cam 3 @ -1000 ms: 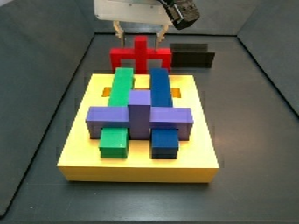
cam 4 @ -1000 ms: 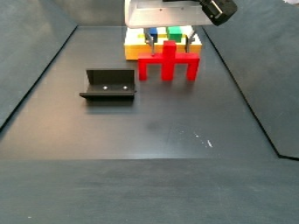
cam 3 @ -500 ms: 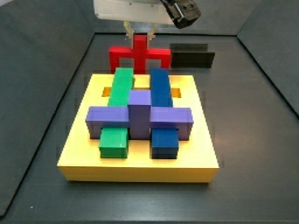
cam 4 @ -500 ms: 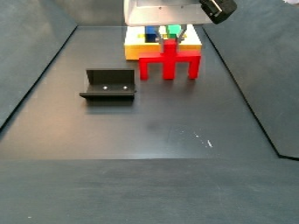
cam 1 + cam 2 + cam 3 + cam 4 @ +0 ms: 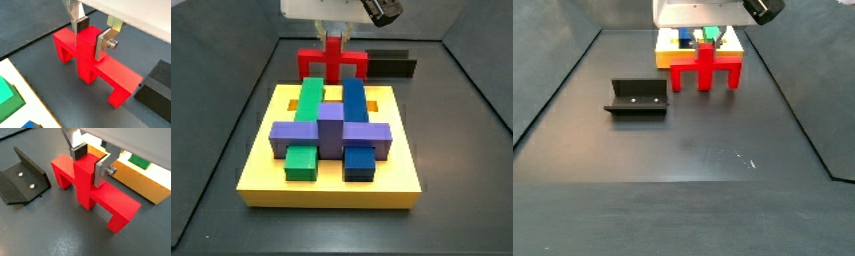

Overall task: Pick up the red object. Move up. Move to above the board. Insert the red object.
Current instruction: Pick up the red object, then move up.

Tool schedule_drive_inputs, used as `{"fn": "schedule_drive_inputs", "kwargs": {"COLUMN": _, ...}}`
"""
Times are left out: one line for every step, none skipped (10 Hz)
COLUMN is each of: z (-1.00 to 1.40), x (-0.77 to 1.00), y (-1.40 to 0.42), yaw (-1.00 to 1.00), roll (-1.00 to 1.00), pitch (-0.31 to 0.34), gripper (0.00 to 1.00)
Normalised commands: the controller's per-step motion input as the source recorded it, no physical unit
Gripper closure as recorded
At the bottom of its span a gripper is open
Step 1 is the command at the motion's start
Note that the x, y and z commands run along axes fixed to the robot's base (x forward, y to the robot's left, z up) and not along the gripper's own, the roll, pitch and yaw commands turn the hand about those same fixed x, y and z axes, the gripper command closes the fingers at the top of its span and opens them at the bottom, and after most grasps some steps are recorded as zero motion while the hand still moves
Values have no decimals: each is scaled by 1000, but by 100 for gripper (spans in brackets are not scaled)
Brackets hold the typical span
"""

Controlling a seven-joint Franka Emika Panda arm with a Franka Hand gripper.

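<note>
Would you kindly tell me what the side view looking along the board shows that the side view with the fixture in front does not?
Only the first shows the board's whole top, with the purple block crossing the green and blue bars. Only the second shows the fixture plainly, on open floor. Both show the gripper closed on the red object's upright stem beyond the board's end.

Even overhead light, soft shadows, slightly blurred

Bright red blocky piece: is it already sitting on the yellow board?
No. The gripper straddles the red piece's stem on the grey floor, beside the board.
</note>
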Motion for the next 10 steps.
{"fn": "schedule_drive_inputs", "kwargs": {"z": 0, "x": 0, "y": 0, "yaw": 0, "roll": 0, "pitch": 0, "gripper": 100}}
{"fn": "schedule_drive_inputs", "kwargs": {"z": 0, "x": 0, "y": 0, "yaw": 0, "roll": 0, "pitch": 0, "gripper": 100}}
{"fn": "schedule_drive_inputs", "kwargs": {"z": 0, "x": 0, "y": 0, "yaw": 0, "roll": 0, "pitch": 0, "gripper": 100}}
{"fn": "schedule_drive_inputs", "kwargs": {"z": 0, "x": 0, "y": 0, "yaw": 0, "roll": 0, "pitch": 0, "gripper": 100}}
{"fn": "schedule_drive_inputs", "kwargs": {"z": 0, "x": 0, "y": 0, "yaw": 0, "roll": 0, "pitch": 0, "gripper": 100}}
{"fn": "schedule_drive_inputs", "kwargs": {"z": 0, "x": 0, "y": 0, "yaw": 0, "roll": 0, "pitch": 0, "gripper": 100}}
{"fn": "schedule_drive_inputs", "kwargs": {"z": 0, "x": 0, "y": 0, "yaw": 0, "roll": 0, "pitch": 0, "gripper": 100}}
{"fn": "schedule_drive_inputs", "kwargs": {"z": 833, "x": 0, "y": 0, "yaw": 0, "roll": 0, "pitch": 0, "gripper": 100}}
{"fn": "schedule_drive_inputs", "kwargs": {"z": 806, "x": -59, "y": -6, "yaw": -26, "roll": 0, "pitch": 27, "gripper": 100}}
{"fn": "schedule_drive_inputs", "kwargs": {"z": 629, "x": -97, "y": -9, "yaw": -29, "roll": -6, "pitch": 46, "gripper": 100}}
